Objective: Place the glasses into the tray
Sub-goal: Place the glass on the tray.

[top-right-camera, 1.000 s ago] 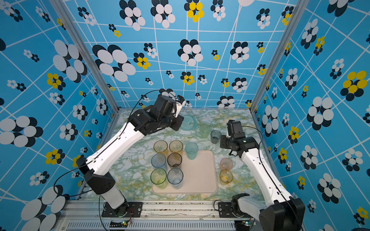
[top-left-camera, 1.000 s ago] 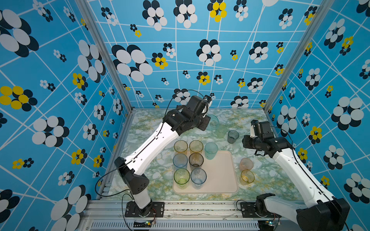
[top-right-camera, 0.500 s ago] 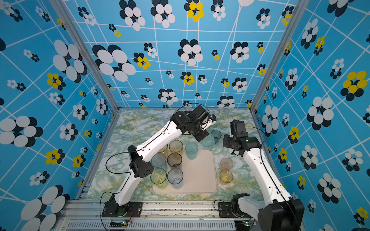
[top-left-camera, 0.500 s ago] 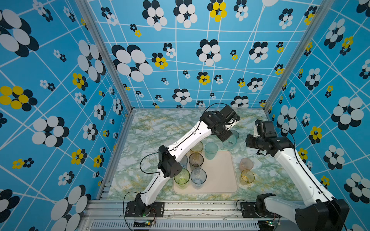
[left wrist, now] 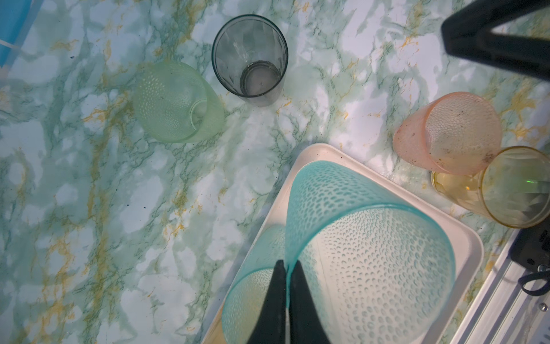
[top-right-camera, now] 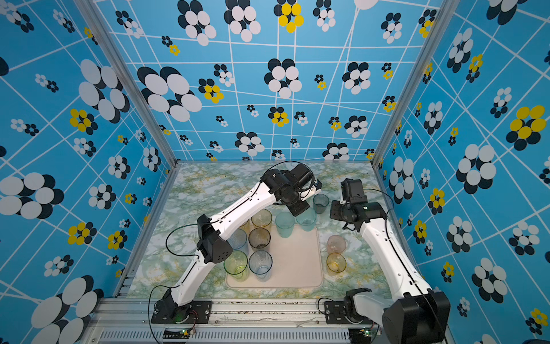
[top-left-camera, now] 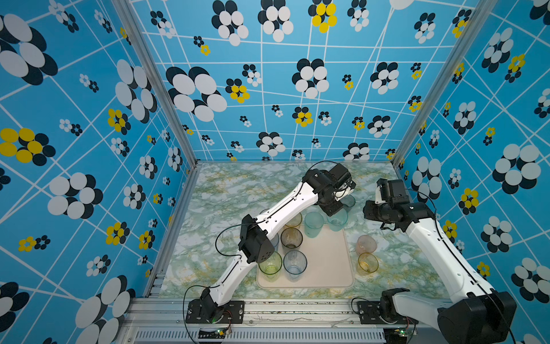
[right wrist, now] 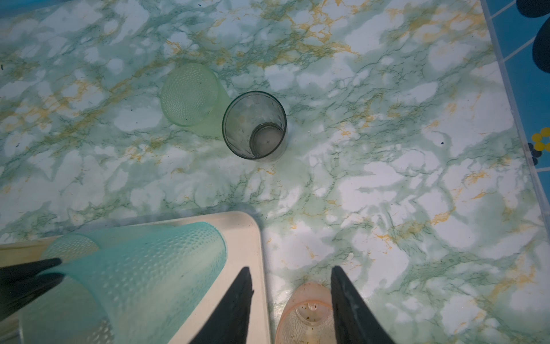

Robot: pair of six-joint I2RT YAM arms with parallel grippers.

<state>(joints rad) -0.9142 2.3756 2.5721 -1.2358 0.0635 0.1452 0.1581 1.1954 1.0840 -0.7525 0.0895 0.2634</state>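
One teal tumbler (left wrist: 372, 253), rim pinched in the left gripper (left wrist: 286, 265), has arrived over the tray's (left wrist: 464, 238) far-right corner; release pending. Right gripper (right wrist: 290, 268) half-open, empty.

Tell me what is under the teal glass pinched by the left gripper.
A corner of the tray lies under the teal glass, whose rim the left gripper pinches shut. The glass's dotted wall blurs its base, but the glass is still held clear of the tray.
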